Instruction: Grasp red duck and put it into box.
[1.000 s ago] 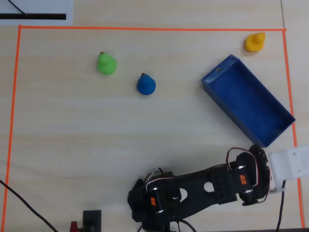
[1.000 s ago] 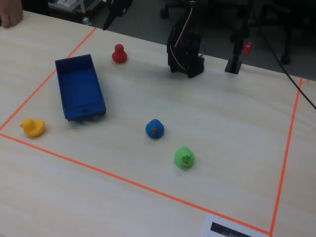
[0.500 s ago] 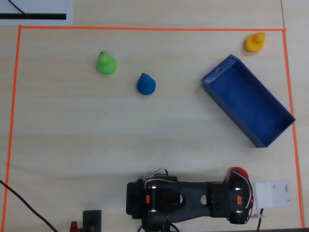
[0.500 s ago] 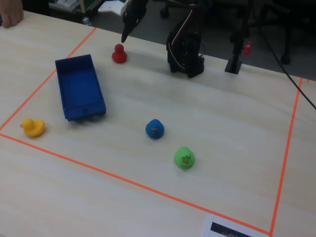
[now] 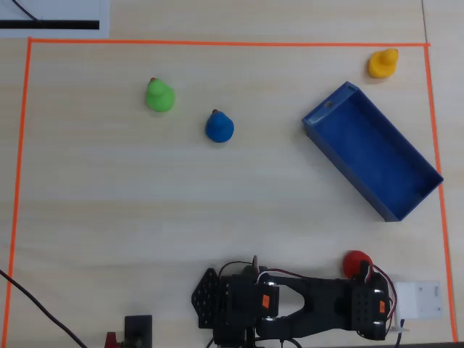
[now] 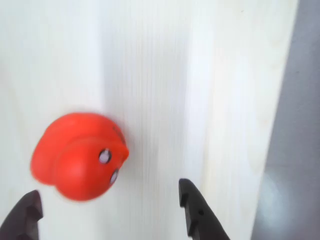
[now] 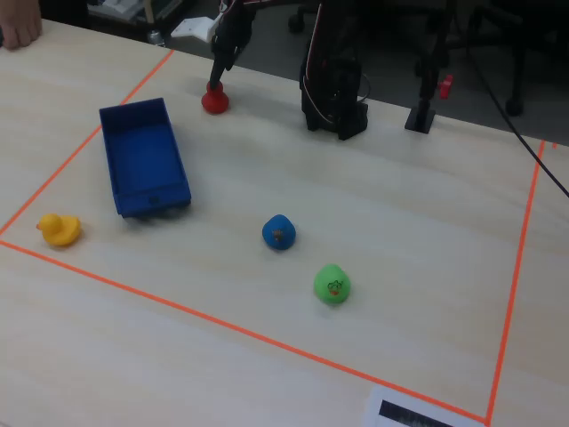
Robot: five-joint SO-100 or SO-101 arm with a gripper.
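Blue box angled near the tabletop's right edge in the overhead view, gripper spread wide – wrist view alone shows this – just above the red duck, near the arm-side edge.

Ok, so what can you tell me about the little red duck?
The red duck is a small, smooth, rounded toy, solid red and plastic-looking, with two tiny pale eye dots seen in the wrist view. It stands upright on the pale wooden table, near the table's edge and apart from the blue box. The open end effector hovers just above it, one finger on each side, but nothing grips it yet. In the overhead view, the arm partly hides it.
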